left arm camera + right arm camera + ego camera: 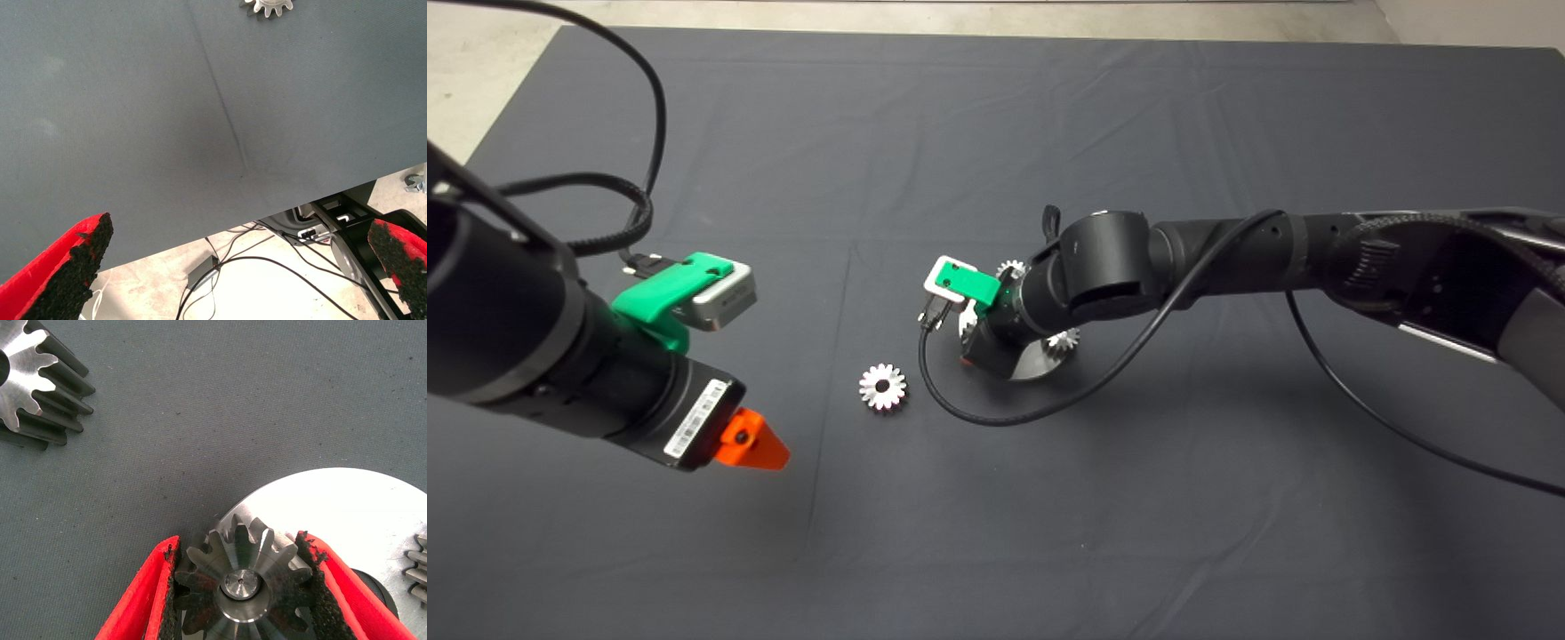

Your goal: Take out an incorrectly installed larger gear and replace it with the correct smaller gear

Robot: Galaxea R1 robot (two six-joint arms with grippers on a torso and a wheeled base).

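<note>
Smaller gear point(213, 567): held between the pads of the right claw point(239, 550), which is closed narrow on its teeth. We see a pin point(239, 585) through its centre, over the round silver plate point(333, 513). A neighbouring gear point(419, 567) sits at the plate's edge. Larger gear point(883, 387): lying loose on the mat point(1049, 133), near the plate. Left claw point(241, 232): spread wide, holding nothing, over the mat's near edge. Step, as we judge it: seating the replacement. Next move calls for meshing the teeth, then letting go and lifting straight off.
</note>
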